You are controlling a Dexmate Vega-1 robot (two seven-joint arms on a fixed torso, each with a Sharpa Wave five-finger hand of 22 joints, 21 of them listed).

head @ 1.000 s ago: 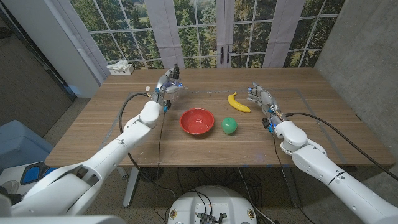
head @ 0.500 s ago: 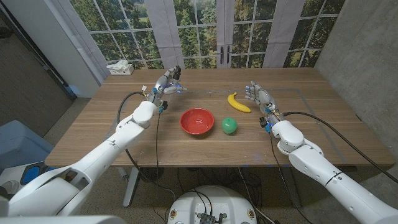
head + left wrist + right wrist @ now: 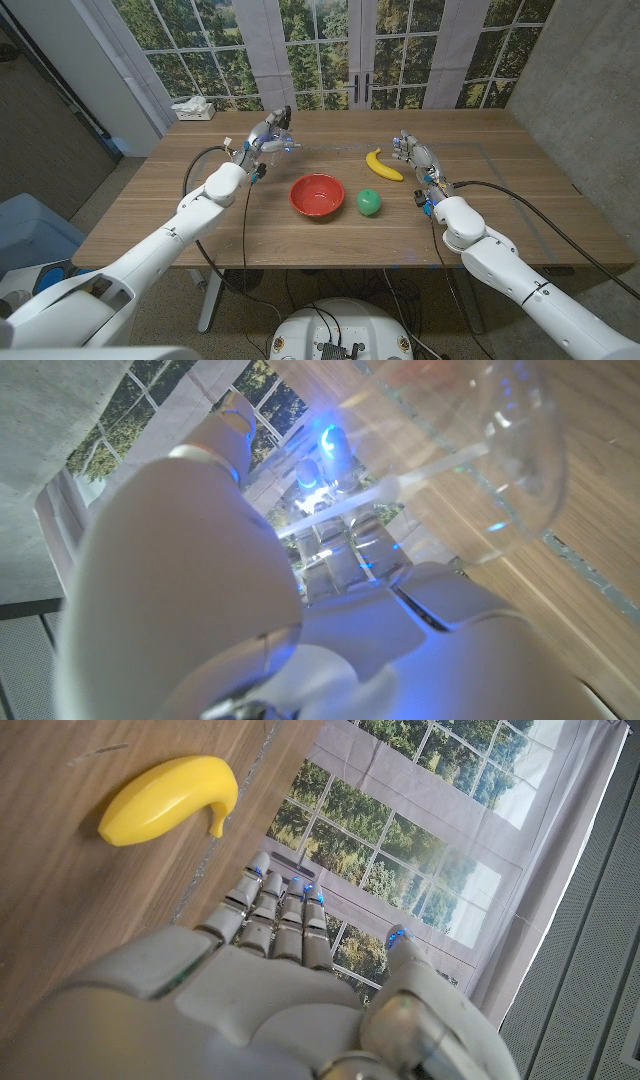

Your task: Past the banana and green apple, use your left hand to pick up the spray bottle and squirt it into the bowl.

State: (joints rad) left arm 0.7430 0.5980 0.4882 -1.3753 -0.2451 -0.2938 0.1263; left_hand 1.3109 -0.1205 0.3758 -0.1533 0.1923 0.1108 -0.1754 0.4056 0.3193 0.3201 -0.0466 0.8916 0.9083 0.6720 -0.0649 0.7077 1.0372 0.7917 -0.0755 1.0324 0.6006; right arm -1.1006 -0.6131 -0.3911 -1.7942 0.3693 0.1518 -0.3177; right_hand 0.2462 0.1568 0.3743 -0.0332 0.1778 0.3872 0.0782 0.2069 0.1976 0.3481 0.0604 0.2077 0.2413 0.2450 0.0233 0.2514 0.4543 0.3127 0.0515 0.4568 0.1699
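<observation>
On the near half of the bench [image 3: 300,235] sit the red bowl [image 3: 317,194] and, just beside it toward the robot's right, the green apple [image 3: 369,202]. Farther back lies the banana [image 3: 381,165], with the right hand [image 3: 414,155] just beside it, fingers [image 3: 282,910] straight and together, holding nothing. Farthest, beyond the bowl on the robot's left, the left hand [image 3: 266,137] grips the clear spray bottle [image 3: 275,128]; the left wrist view shows the transparent body [image 3: 480,435] against the palm, off the wood.

Risk, as I judge it: the bottle is off to the side of the bowl, so a squirt from here would wet the bench; the smooth body could also twist in the grip when the trigger is squeezed.

Against the earlier frames, the left arm has swung slightly outward; hand and bottle have hardly shifted, and the fruit and bowl are unmoved.
</observation>
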